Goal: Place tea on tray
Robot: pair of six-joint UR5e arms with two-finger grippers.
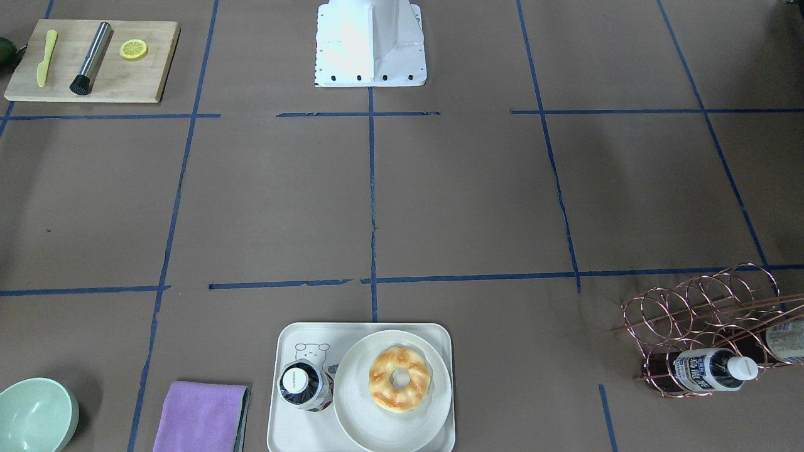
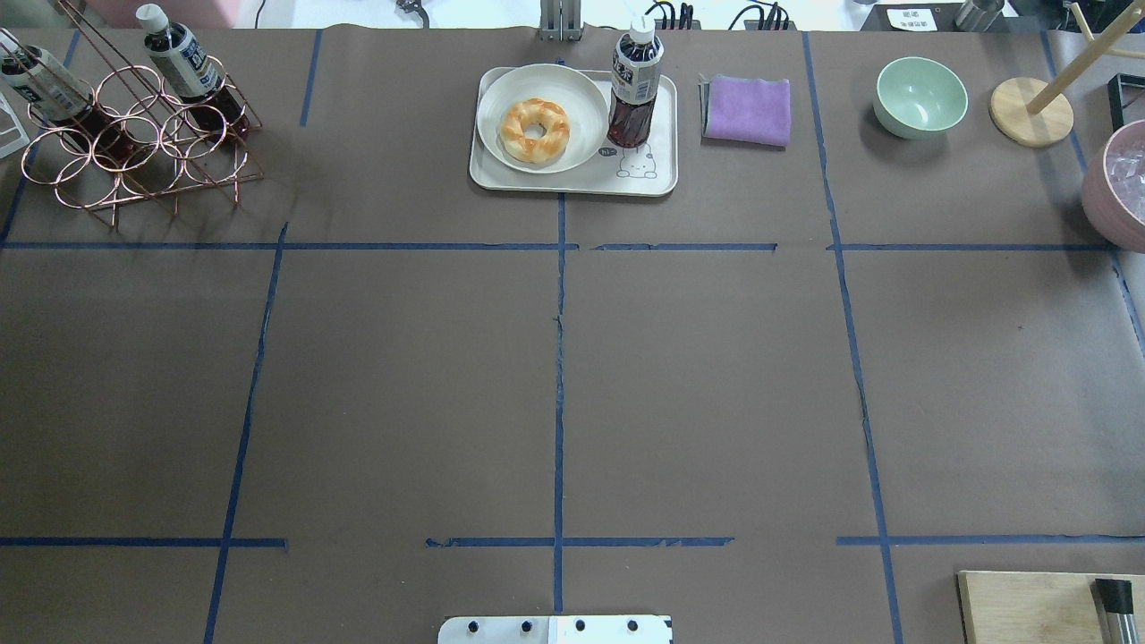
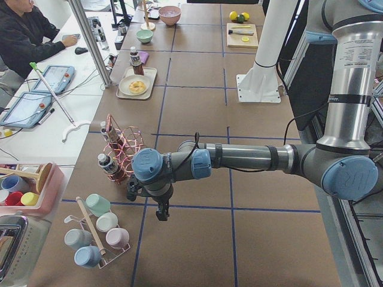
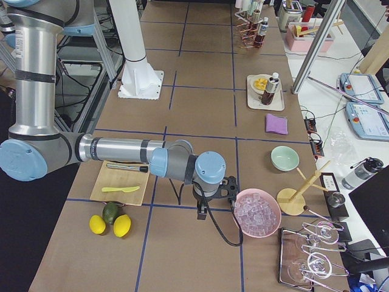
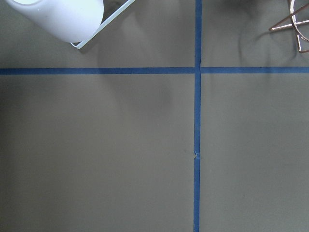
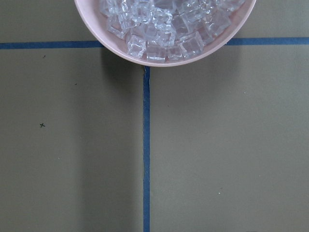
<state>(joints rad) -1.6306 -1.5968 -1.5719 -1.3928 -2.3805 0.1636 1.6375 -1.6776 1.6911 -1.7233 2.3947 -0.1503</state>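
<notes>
The tea [image 2: 635, 85], a clear bottle of dark liquid with a white cap, stands upright on the cream tray [image 2: 657, 179], beside the cartoon dog. It also shows from above in the front-facing view [image 1: 301, 384] on the tray [image 1: 282, 430]. My left gripper [image 3: 161, 212] hangs over bare table near the copper rack, far from the tray. My right gripper [image 4: 201, 213] hangs beside the pink ice bowl, also far from the tray. Each shows only in a side view, but both are open.
A round plate with a doughnut [image 2: 535, 131] fills the tray's other half. A copper wire rack [image 2: 134, 148] holds two alike bottles [image 2: 183, 67]. A purple cloth [image 2: 747, 109], green bowl [image 2: 921, 94], pink ice bowl [image 6: 164, 29] and wooden board [image 1: 94, 59] lie around.
</notes>
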